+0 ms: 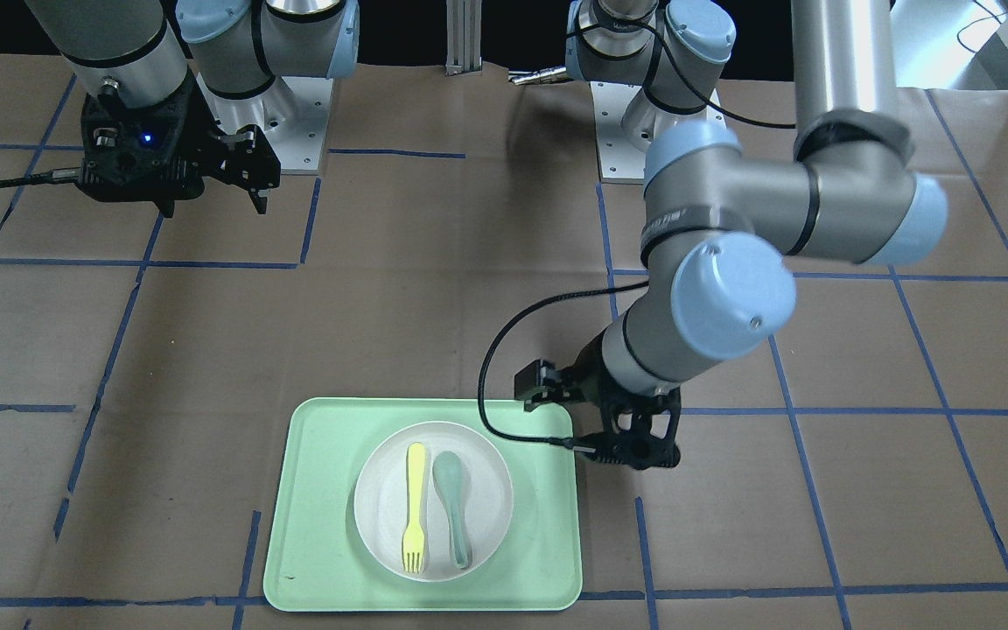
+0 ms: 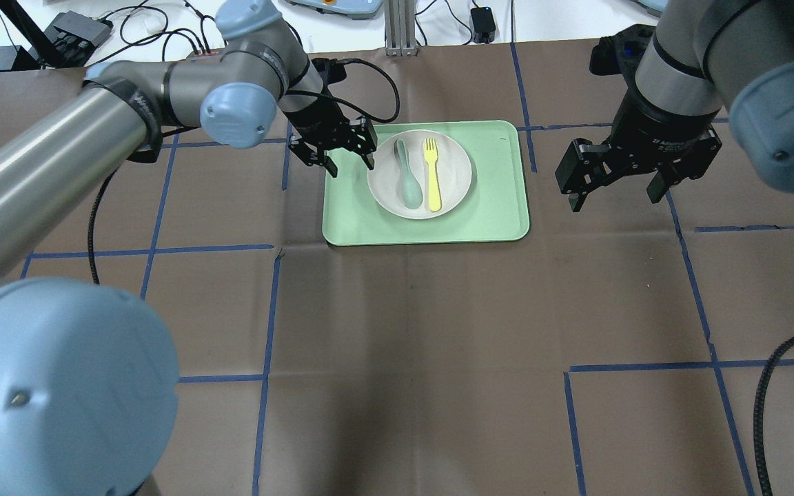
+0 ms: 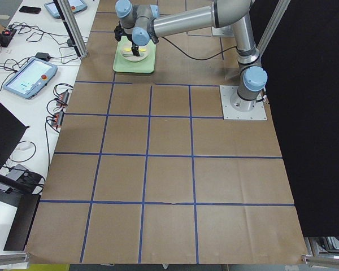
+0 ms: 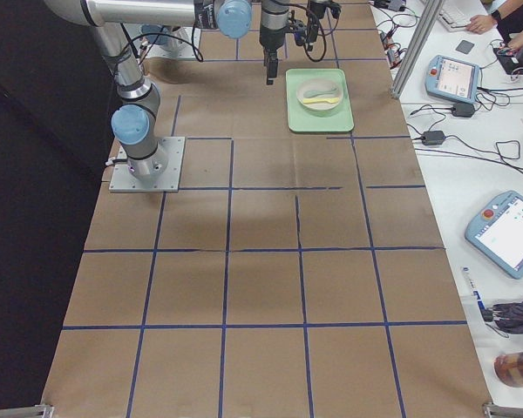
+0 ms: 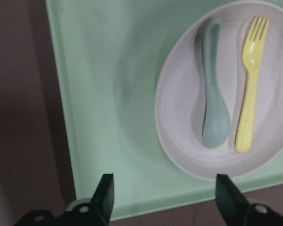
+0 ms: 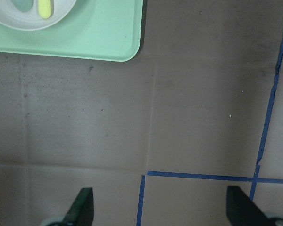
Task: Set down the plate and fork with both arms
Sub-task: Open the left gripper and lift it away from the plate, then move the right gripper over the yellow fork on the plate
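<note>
The off-white plate (image 2: 453, 172) lies in the pale green tray (image 2: 493, 207). The yellow fork (image 2: 431, 173) lies on the plate beside a grey-green spoon (image 2: 407, 176). My left gripper (image 2: 350, 165) is open and empty, hovering over the tray's left edge just beside the plate. The left wrist view shows its open gripper (image 5: 165, 193) below the plate (image 5: 179, 108), with the fork (image 5: 250, 84) on it. My right gripper (image 2: 614, 200) is open and empty over bare table to the right of the tray. The right wrist view (image 6: 160, 207) shows the tray corner (image 6: 108, 37).
Brown paper with blue tape lines (image 2: 269, 310) covers the table. The arm bases (image 1: 294, 131) stand at the robot's side. The left arm's cable (image 1: 504, 350) loops over the tray's corner. Teach pendants (image 4: 453, 77) and cables lie on the side bench.
</note>
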Tool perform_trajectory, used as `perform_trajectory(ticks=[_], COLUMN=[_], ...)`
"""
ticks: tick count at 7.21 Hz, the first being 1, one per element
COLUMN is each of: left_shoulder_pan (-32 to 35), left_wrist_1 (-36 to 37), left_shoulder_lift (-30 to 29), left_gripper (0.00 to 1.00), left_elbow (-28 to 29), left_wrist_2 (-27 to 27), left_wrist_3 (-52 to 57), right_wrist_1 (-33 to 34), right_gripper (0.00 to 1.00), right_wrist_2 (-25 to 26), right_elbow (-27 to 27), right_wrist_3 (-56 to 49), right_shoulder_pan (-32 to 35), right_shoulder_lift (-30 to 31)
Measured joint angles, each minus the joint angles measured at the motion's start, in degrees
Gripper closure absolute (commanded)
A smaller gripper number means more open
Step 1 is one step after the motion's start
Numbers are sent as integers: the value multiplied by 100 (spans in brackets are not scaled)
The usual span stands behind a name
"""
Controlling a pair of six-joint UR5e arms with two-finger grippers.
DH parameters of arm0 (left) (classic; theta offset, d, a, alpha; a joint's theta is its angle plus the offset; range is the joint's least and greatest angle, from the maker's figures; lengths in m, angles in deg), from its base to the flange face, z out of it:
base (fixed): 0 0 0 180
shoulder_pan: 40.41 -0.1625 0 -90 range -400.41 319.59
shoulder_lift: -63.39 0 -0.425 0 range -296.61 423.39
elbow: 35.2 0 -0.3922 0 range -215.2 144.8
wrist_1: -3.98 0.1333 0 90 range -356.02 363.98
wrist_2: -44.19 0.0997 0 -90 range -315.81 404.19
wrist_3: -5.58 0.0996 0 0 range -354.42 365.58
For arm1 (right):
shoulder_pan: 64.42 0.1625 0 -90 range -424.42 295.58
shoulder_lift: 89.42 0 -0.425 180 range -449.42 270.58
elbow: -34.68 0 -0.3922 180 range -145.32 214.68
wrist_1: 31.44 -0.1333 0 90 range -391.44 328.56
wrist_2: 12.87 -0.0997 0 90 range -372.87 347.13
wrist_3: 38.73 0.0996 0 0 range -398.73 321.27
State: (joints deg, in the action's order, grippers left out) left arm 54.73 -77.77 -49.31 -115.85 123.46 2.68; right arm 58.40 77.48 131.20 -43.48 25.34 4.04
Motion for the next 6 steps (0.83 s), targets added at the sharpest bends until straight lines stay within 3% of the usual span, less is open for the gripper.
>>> perform_trajectory(ticks=[3, 6], left_shoulder_pan=[-139, -224], left_wrist_1=[-1707, -1978], left_shoulder_lift=[1377, 1939], left_gripper=[0, 0], left_elbow=[-8, -192], left_wrist_2=[800, 1085], left_wrist_3=[60, 462], right_wrist_1=[95, 175], right_gripper=[0, 0], right_wrist_2=[4, -36], right_elbow=[0, -40], right_wrist_3=[46, 452], right_shoulder_pan=[17, 60], right_shoulder_lift=[-21, -36])
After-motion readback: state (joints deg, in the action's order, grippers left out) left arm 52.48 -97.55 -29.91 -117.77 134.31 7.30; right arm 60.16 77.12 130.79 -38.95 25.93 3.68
